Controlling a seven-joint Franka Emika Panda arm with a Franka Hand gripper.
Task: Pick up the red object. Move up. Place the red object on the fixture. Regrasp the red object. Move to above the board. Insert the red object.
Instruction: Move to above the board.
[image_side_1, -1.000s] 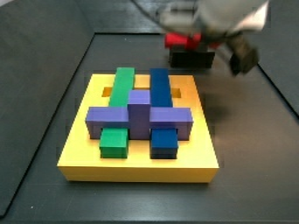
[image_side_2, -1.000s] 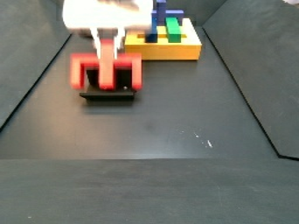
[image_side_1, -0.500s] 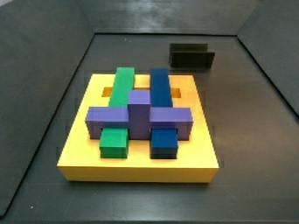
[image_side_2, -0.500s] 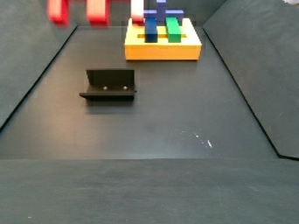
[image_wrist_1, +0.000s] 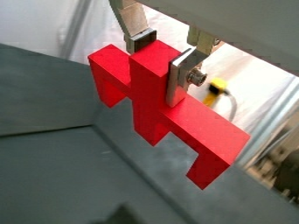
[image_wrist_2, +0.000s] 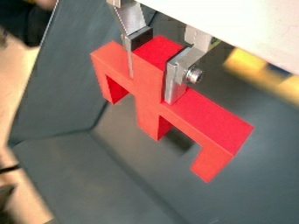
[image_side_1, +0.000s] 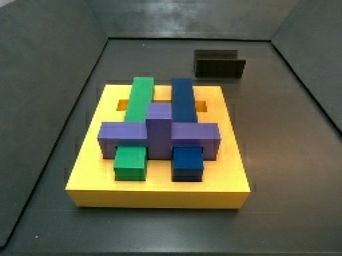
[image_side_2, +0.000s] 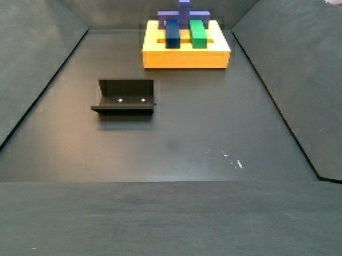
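In both wrist views my gripper (image_wrist_1: 163, 54) (image_wrist_2: 156, 54) is shut on the red object (image_wrist_1: 149, 103) (image_wrist_2: 152, 101), its silver fingers clamping the centre stub, with the crossbar and two legs hanging below, high above the dark floor. Neither gripper nor red object shows in either side view. The fixture (image_side_1: 219, 66) (image_side_2: 124, 98) stands bare on the floor. The yellow board (image_side_1: 163, 176) (image_side_2: 187, 55) carries green, blue and purple blocks.
Dark walls (image_side_1: 54, 90) ring the floor in both side views. A yellow cable (image_wrist_1: 219, 92) lies beyond the enclosure wall in a wrist view. A small white scuff (image_side_2: 234, 159) marks the floor.
A second ago my gripper held the red object at the fixture. It rose with the red object, reaching the top edge of a side view half a second ago, and is now out of both side views.
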